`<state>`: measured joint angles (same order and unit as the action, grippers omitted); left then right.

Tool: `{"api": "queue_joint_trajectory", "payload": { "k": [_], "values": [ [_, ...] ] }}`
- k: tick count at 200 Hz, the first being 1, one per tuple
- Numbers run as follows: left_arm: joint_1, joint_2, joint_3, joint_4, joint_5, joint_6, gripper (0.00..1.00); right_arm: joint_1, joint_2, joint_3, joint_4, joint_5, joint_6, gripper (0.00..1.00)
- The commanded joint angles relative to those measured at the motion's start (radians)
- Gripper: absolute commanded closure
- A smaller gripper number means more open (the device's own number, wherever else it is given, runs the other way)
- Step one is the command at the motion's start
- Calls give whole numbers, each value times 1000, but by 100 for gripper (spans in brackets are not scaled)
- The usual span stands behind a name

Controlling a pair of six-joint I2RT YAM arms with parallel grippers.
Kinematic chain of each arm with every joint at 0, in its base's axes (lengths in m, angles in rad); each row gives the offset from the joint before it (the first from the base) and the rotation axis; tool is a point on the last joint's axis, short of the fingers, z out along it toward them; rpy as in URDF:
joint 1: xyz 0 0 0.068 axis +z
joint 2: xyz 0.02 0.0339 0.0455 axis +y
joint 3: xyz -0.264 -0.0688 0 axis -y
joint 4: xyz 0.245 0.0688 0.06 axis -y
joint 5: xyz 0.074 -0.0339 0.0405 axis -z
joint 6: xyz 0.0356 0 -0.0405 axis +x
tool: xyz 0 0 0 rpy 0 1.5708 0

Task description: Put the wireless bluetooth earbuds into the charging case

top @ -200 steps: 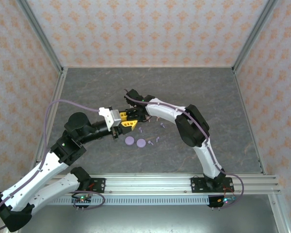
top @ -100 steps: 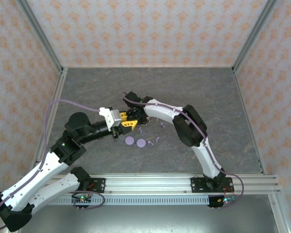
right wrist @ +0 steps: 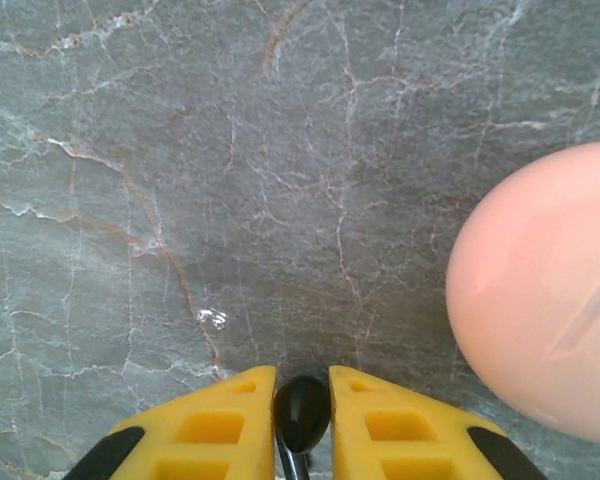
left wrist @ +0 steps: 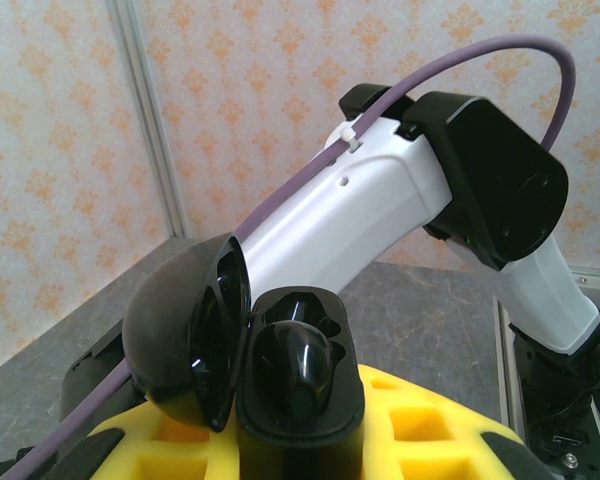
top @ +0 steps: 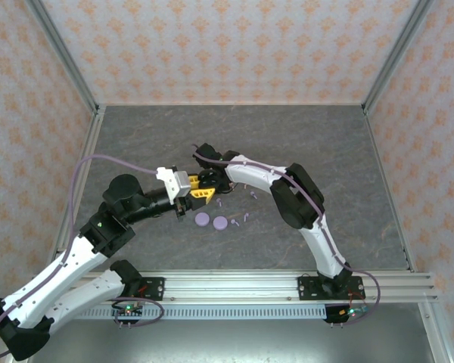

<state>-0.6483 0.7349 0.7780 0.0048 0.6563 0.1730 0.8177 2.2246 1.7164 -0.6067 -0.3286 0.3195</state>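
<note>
My left gripper (left wrist: 296, 446) is shut on a black charging case (left wrist: 302, 400) that stands upright between its yellow fingers. The case's lid (left wrist: 180, 335) hangs open to the left, and one black earbud (left wrist: 298, 368) sits in a socket. My right gripper (right wrist: 302, 385) points down at the table, shut on a second black earbud (right wrist: 302, 408) whose stem runs back between the pads. In the top view both grippers meet mid-table, the left (top: 200, 193) held high above the right (top: 209, 179). Lavender earbuds (top: 221, 203) lie loose nearby.
A pink rounded case (right wrist: 540, 290) lies on the table close to the right of my right gripper. Two lavender disc cases (top: 203, 219) (top: 220, 223) sit in front of the grippers, with more lavender earbuds (top: 253, 195) (top: 246, 218) to their right.
My right gripper's jaws have closed onto the black earbud. Both arms have stayed almost in place, and the left gripper has kept its hold on the case.
</note>
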Motion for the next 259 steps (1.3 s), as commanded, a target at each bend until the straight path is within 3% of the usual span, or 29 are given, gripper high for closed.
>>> {"api": "queue_joint_trajectory", "payload": {
  "k": [1, 78, 137, 206, 259],
  "values": [
    [-8, -12, 22, -4, -8, -10, 100, -11, -154, -85, 78, 26, -2, 82],
    [-8, 13, -61, 168, -36, -129, 100, -158, -758, -536, 415, -56, 7, 83],
    [-8, 90, -66, 275, -13, -174, 100, -199, -1160, -691, 564, -161, -20, 82],
    [-8, 174, -30, 313, 34, -191, 100, -143, -1288, -770, 793, -354, -15, 82],
    [-11, 185, -24, 320, 43, -197, 100, -66, -1258, -761, 807, -348, -90, 82]
  ]
}}
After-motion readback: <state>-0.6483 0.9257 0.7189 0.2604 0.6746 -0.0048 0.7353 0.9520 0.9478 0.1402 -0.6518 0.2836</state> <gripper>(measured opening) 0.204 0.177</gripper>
